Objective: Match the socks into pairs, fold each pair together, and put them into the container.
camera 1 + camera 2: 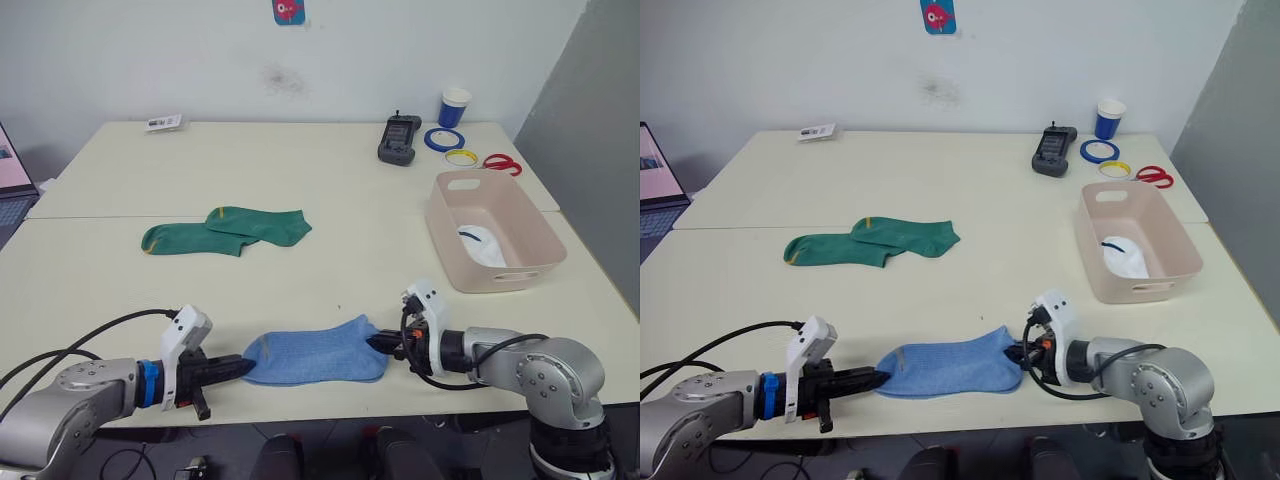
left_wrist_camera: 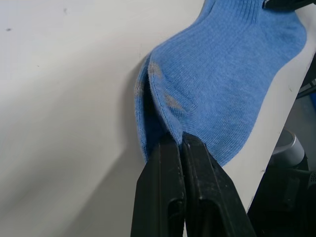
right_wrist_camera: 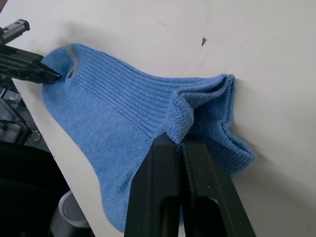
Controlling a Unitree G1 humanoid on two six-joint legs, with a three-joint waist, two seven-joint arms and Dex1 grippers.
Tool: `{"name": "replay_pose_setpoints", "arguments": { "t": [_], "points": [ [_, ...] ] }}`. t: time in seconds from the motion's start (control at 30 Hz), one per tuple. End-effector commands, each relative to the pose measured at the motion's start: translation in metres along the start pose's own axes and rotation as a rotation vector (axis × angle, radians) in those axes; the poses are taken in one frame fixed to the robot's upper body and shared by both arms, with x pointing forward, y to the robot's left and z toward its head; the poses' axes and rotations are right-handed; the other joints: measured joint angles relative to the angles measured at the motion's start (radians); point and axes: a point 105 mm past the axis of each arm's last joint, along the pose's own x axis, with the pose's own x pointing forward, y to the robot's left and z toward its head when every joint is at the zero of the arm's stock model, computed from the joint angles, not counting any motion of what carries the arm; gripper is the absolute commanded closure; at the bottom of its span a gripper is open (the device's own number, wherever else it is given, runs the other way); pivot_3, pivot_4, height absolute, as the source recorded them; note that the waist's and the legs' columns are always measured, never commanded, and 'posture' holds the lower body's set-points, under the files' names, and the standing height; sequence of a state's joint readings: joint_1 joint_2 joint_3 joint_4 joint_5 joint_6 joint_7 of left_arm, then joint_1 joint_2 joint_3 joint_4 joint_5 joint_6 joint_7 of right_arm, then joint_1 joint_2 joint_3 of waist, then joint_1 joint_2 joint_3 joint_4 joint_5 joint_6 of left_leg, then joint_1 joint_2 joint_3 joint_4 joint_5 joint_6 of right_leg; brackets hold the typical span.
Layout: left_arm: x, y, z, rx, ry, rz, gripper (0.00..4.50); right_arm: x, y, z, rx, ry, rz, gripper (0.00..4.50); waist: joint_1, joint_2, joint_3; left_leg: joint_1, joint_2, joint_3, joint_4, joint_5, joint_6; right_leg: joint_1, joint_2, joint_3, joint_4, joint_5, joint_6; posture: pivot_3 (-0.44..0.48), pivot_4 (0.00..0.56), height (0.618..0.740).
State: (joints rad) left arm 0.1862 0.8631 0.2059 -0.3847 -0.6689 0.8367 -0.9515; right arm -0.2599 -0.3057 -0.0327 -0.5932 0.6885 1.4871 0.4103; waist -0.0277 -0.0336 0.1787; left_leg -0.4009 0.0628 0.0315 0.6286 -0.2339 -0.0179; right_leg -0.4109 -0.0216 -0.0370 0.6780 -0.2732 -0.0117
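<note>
A light blue pair of socks [image 1: 315, 356] lies stacked flat at the table's front edge. My left gripper [image 1: 244, 368] is shut on its toe end, and my right gripper [image 1: 374, 343] is shut on its cuff end [image 3: 185, 116]. In the left wrist view the black fingers [image 2: 177, 168] pinch the blue toe [image 2: 163, 106]. Two green socks with yellow trim [image 1: 228, 230] lie overlapping at mid-table, left of centre. The pale pink container [image 1: 490, 228] stands at the right with a white pair of socks [image 1: 482, 245] inside.
At the back right are a black handheld device [image 1: 399, 138], a blue cup [image 1: 454, 106], rolls of tape [image 1: 444, 140] and red scissors [image 1: 502, 163]. A small packet [image 1: 164, 122] lies at the back left. A laptop edge [image 1: 12, 180] shows far left.
</note>
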Motion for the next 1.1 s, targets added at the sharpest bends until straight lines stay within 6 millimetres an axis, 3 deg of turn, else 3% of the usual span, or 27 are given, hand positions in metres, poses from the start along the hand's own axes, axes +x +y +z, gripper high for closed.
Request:
{"name": "replay_pose_setpoints", "arguments": {
  "t": [0.03, 0.1, 0.2, 0.4, 0.43, 0.63, 0.7, 0.8, 0.97, 1.03, 1.1],
  "points": [
    [-0.002, -0.001, 0.003, 0.028, -0.008, -0.004, 4.50, -0.002, 0.004, 0.007, -0.041, -0.033, 0.008, 4.47, 0.000, 0.000, 0.000, 0.000, 0.000, 0.000, 0.000, 0.000, 0.000, 0.000, 0.000, 0.000, 0.000, 0.000, 0.000, 0.000, 0.150, 0.740],
    [-0.002, -0.002, 0.005, 0.037, -0.021, -0.008, 4.30, -0.003, 0.006, 0.008, -0.051, -0.038, 0.017, 4.49, 0.000, 0.000, 0.000, 0.000, 0.000, 0.000, 0.000, 0.000, 0.000, 0.000, 0.000, 0.000, 0.000, 0.000, 0.000, 0.000, 0.150, 0.740],
    [-0.006, -0.002, 0.008, 0.040, -0.032, -0.011, 3.65, -0.008, 0.005, 0.012, -0.072, -0.045, 0.019, 3.78, 0.001, 0.000, 0.000, 0.000, 0.000, 0.000, 0.000, 0.000, 0.000, 0.000, 0.000, 0.000, 0.000, 0.000, 0.000, 0.000, 0.150, 0.740],
    [-0.024, 0.005, 0.025, 0.080, -0.086, 0.001, 1.68, -0.026, 0.000, 0.025, -0.142, -0.061, 0.023, 1.67, 0.000, 0.001, 0.001, 0.000, 0.000, 0.000, 0.000, 0.000, 0.000, 0.000, 0.000, -0.001, 0.000, 0.000, 0.000, 0.000, 0.150, 0.740],
    [-0.027, 0.005, 0.029, 0.100, -0.095, -0.001, 1.67, -0.030, 0.001, 0.029, -0.175, -0.061, 0.032, 1.37, 0.000, 0.001, 0.001, 0.000, 0.000, 0.000, 0.000, 0.000, 0.000, 0.000, 0.000, -0.001, 0.000, 0.000, 0.000, 0.000, 0.150, 0.740],
    [-0.029, -0.001, 0.062, 0.235, -0.162, -0.041, 1.67, -0.037, 0.015, 0.057, -0.479, -0.109, 0.121, 1.37, 0.002, 0.002, 0.002, 0.000, -0.001, 0.000, 0.000, 0.000, 0.000, 0.000, 0.001, -0.001, -0.001, -0.001, -0.001, 0.000, 0.150, 0.740],
    [-0.015, -0.013, 0.067, 0.368, -0.147, -0.094, 2.06, -0.029, 0.023, 0.066, -0.642, -0.175, 0.146, 1.34, 0.002, 0.002, 0.002, 0.000, -0.001, 0.000, -0.001, 0.000, 0.000, 0.000, 0.002, -0.001, -0.003, -0.001, -0.001, 0.000, 0.150, 0.740],
    [0.001, -0.028, 0.059, 0.505, -0.100, -0.189, 2.89, -0.013, 0.032, 0.057, -0.858, -0.200, 0.238, 1.93, 0.001, 0.002, 0.003, -0.001, -0.002, 0.001, -0.002, -0.001, -0.001, 0.000, 0.004, -0.001, -0.005, -0.001, -0.001, 0.000, 0.150, 0.740],
    [0.028, -0.026, 0.050, 0.659, -0.072, -0.205, 4.50, 0.013, 0.023, 0.035, -0.968, -0.194, 0.312, 3.71, 0.004, 0.001, 0.002, -0.001, -0.002, 0.001, -0.001, 0.000, -0.001, 0.001, 0.004, 0.000, -0.005, -0.002, -0.001, 0.000, 0.150, 0.740],
    [0.034, -0.022, 0.043, 0.685, -0.040, -0.194, 4.50, 0.018, 0.023, 0.030, -0.973, -0.183, 0.337, 4.41, 0.003, 0.001, 0.002, -0.001, -0.002, 0.002, 0.000, 0.000, -0.001, 0.001, 0.004, 0.000, -0.004, -0.001, -0.001, 0.000, 0.150, 0.740],
    [0.036, -0.016, 0.034, 0.686, -0.007, -0.176, 4.50, 0.023, 0.019, 0.024, -0.976, -0.157, 0.342, 4.47, 0.003, 0.001, 0.002, 0.000, -0.002, 0.002, 0.000, 0.000, -0.001, 0.001, 0.004, 0.000, -0.003, -0.001, -0.001, 0.000, 0.150, 0.740]
  ]
}}
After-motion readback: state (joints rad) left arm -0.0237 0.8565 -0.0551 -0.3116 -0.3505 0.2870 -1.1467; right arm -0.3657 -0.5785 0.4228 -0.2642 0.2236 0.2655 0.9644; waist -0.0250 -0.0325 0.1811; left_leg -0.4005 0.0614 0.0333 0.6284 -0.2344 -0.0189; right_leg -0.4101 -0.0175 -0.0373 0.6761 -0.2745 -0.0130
